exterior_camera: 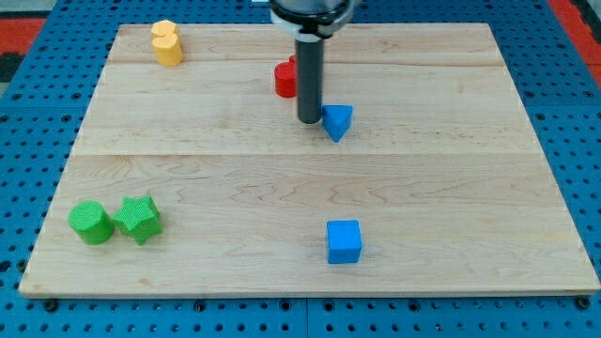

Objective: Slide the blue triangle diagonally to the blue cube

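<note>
The blue triangle lies on the wooden board a little above the middle. My tip stands right at its left side, touching or nearly touching it. The blue cube sits near the view's bottom, almost straight below the triangle and slightly to the right of my tip. The rod rises from the tip to the arm at the view's top.
A red block sits just left of and behind the rod, partly hidden by it. A yellow block is at the top left. A green cylinder and a green star sit at the bottom left.
</note>
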You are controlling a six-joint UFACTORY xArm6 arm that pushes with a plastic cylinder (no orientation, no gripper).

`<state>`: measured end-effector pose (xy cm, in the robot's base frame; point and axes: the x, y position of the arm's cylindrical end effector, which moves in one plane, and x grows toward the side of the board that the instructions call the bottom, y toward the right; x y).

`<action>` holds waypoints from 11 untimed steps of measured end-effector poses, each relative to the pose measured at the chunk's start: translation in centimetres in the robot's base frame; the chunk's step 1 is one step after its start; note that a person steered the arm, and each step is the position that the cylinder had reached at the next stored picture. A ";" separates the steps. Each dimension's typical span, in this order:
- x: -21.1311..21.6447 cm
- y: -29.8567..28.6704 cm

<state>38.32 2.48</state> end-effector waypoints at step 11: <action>14.4 2.7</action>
